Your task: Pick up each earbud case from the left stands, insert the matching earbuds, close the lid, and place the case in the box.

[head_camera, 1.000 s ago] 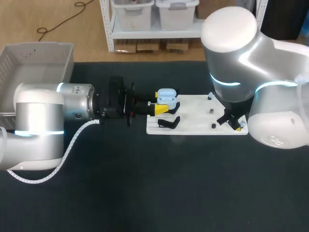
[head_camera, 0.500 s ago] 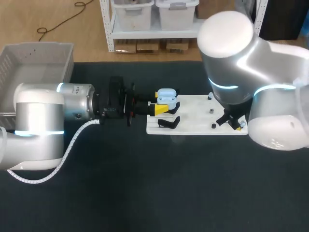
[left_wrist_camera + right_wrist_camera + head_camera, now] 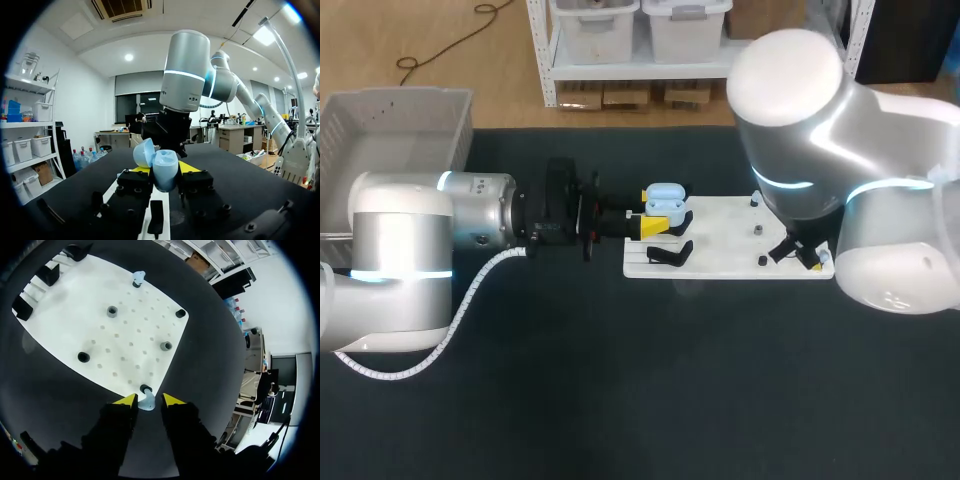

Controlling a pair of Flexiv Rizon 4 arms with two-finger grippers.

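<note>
Head view shows my left gripper at the left end of the white board, its 2 yellow-tipped fingers pinching the light blue earbud case, which has its lid open, and the grey box is well apart at the table's far left corner. Right wrist view shows my right gripper at the board's other end with its fingers spread a little, and 1 small blue earbud sits between them by a black peg, while another earbud rests at the board's far edge
</note>
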